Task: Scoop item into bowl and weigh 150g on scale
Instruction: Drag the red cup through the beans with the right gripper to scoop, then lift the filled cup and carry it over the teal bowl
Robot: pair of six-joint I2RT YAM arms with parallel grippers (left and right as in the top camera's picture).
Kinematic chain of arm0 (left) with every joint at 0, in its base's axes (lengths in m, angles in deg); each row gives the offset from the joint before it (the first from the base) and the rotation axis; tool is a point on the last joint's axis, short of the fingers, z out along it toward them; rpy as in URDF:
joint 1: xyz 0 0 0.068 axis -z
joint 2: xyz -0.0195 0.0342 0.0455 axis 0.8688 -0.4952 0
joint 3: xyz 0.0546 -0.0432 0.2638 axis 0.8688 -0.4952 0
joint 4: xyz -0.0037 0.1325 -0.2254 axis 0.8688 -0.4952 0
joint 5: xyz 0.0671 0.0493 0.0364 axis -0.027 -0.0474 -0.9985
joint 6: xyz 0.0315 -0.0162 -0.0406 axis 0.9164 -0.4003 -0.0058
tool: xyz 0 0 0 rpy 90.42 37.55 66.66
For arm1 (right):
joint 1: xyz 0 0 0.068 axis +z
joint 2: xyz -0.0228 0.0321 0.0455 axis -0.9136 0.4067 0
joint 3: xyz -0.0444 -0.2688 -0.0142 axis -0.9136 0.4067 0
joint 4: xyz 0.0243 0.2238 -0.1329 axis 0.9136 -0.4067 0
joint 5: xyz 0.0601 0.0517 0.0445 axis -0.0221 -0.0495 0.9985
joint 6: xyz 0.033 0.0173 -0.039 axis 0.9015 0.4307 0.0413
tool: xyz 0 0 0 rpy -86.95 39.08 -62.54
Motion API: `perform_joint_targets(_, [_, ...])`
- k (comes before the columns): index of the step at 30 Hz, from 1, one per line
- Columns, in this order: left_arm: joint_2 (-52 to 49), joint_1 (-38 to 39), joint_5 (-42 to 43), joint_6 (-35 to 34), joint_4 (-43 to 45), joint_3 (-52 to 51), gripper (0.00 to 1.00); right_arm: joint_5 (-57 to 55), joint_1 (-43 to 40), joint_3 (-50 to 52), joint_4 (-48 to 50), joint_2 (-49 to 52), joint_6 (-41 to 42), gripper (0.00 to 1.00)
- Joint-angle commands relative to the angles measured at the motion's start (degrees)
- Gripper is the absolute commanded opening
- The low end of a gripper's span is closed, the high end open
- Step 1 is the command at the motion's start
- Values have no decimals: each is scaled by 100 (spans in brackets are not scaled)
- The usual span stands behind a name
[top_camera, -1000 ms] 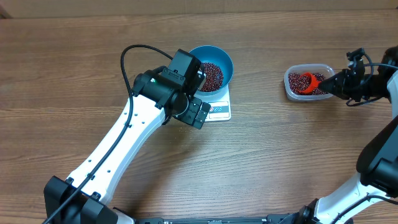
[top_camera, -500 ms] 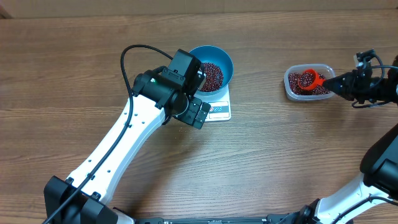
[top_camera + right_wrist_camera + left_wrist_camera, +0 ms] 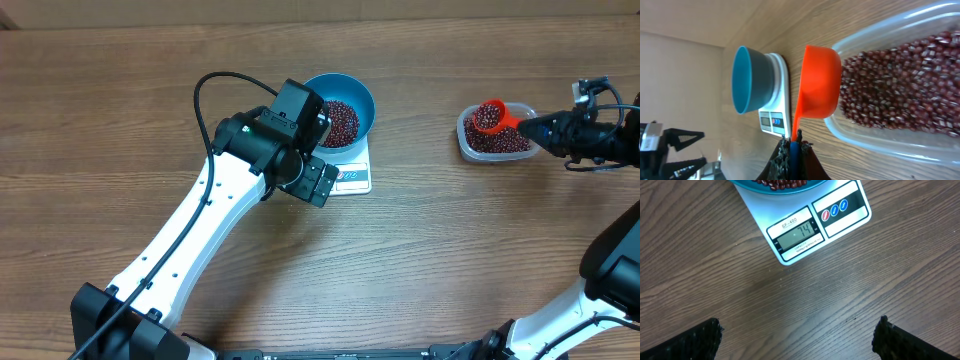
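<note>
Just ahead of our right fingers [image 3: 792, 150], clamped together on its handle, the orange plastic scoop [image 3: 489, 116] has lifted from the small dark red-brown beans [image 3: 503, 142] in the clear plastic tub [image 3: 463, 138], apparently loaded. Beyond our left fingers [image 3: 695, 342], spread wide and empty, the flat white scale [image 3: 840, 225] under the round blue bowl [image 3: 752, 80] reads 74, so we judge several scoopfuls remain.

The table [image 3: 450, 230] is matt wood, grainy. The scoop [image 3: 817, 82] pinched in the right claw [image 3: 791, 144]: smooth orange plastic. The tub [image 3: 920, 150] ahead of it: clear glossy plastic, beans [image 3: 900, 85] a bit shiny. The scale [image 3: 815, 225] ahead of the left claw [image 3: 797, 336]: smooth white plastic.
</note>
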Motion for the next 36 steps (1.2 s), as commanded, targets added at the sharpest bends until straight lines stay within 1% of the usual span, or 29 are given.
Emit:
perform_joint_targets(1, [63, 11, -20, 87, -15, 52, 100, 490, 173, 24, 9, -17, -70, 4])
perform_joint_targets(9, [63, 11, -20, 90, -15, 52, 100, 1471, 592, 13, 35, -17, -111, 4])
perform_joint_targets(19, [63, 11, -20, 87, -15, 52, 100, 1600, 1674, -2, 369, -17, -107, 4])
perform_joint_targets(25, [63, 11, -20, 87, -15, 52, 99, 1589, 2339, -317, 538, -24, -107, 4])
perform_joint_targets(28, [63, 11, -20, 87, -15, 52, 100, 1360, 2610, -577, 555, -28, -103, 4])
perform_joint_targets(36, [63, 11, -20, 87, -15, 52, 100, -111, 3283, -1228, 531, -28, 264, 4])
